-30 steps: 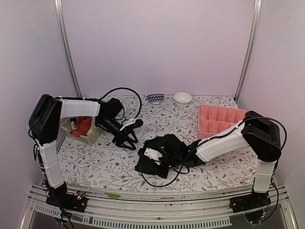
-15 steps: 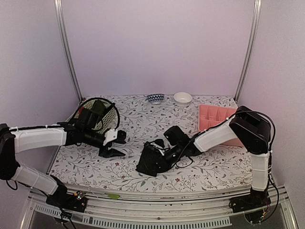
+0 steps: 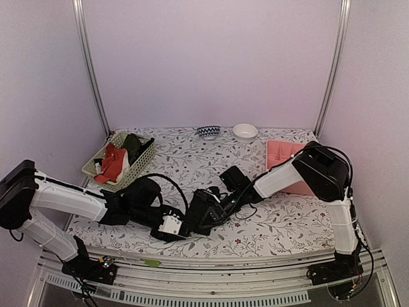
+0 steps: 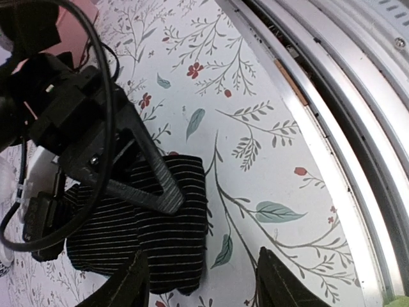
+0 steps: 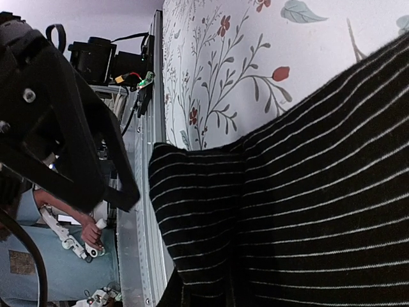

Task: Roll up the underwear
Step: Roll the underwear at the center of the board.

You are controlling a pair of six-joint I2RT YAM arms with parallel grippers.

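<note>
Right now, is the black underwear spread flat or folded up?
Folded. The black underwear lies doubled in stacked layers on the table, edges overlapping in both wrist views. Whether it is a tight roll, cannot tell.

Ribbed matt cloth underwear (image 4: 167, 220), smooth printed tablecloth (image 4: 268, 150)

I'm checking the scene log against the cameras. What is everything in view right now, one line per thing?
black underwear: 1, black with thin pale stripes, front middle of the table
red-orange underwear: 1, red-orange and white, in the basket
basket: 1, pale green, back left; also holds a dark item I cannot identify
patterned bowl: 1, blue and white, back edge
white bowl: 1, white, back edge
tray: 1, pink, right side, partly behind the right arm
table: 1, floral cover
left gripper: 1, black, open, at the black underwear's edge
right gripper: 1, black, shut on the black underwear
</note>
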